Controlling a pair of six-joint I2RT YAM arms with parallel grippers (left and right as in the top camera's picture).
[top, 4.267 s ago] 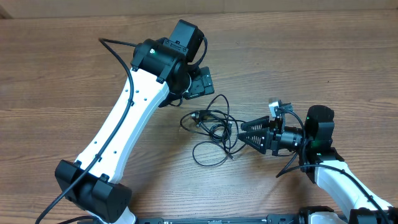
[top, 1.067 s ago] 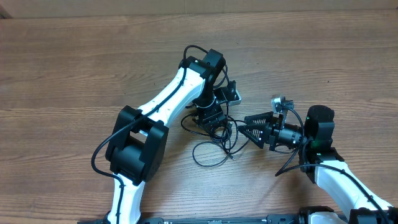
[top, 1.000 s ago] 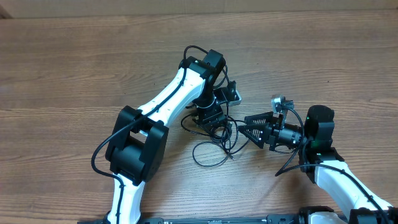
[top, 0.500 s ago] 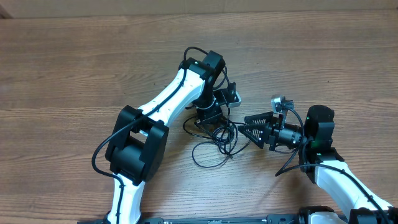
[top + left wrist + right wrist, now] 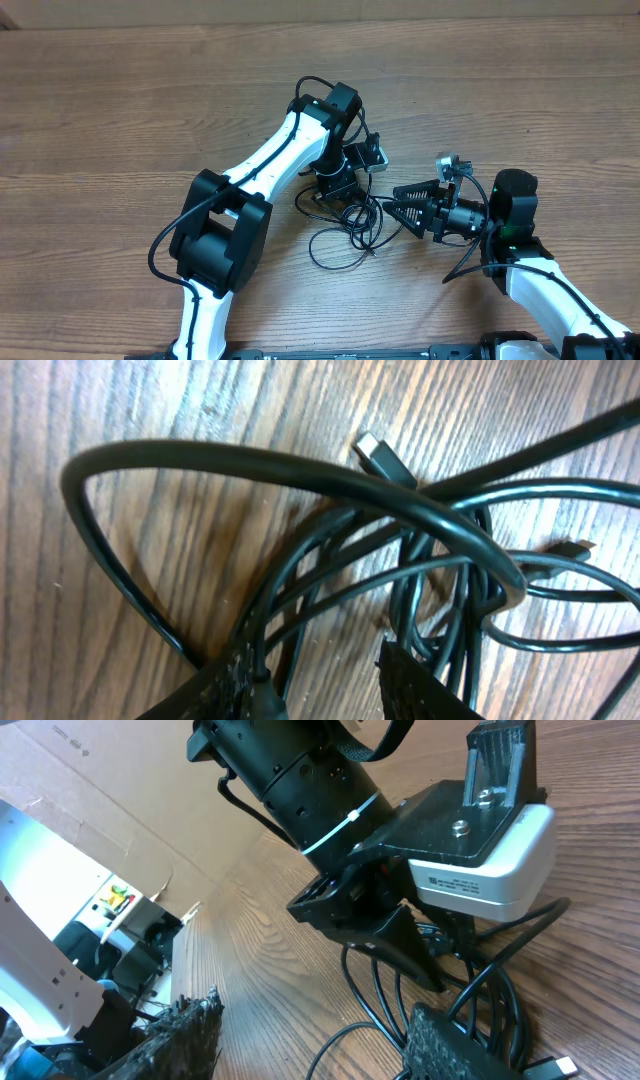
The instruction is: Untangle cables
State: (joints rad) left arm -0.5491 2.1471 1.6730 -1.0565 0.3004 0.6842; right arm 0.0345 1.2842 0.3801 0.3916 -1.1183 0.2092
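Since a second ago the left gripper (image 5: 343, 193) has narrowed its jaws around strands of the cables (image 5: 345, 225) mid-table, not yet pinching them, while the right gripper (image 5: 398, 209) waits half-open, empty, beside the tangle, ready for pulling apart.

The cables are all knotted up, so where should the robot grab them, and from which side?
Probably the big loose loop of the cables, taken from above. It lies flat on the table, apart from the knot that both grippers crowd.
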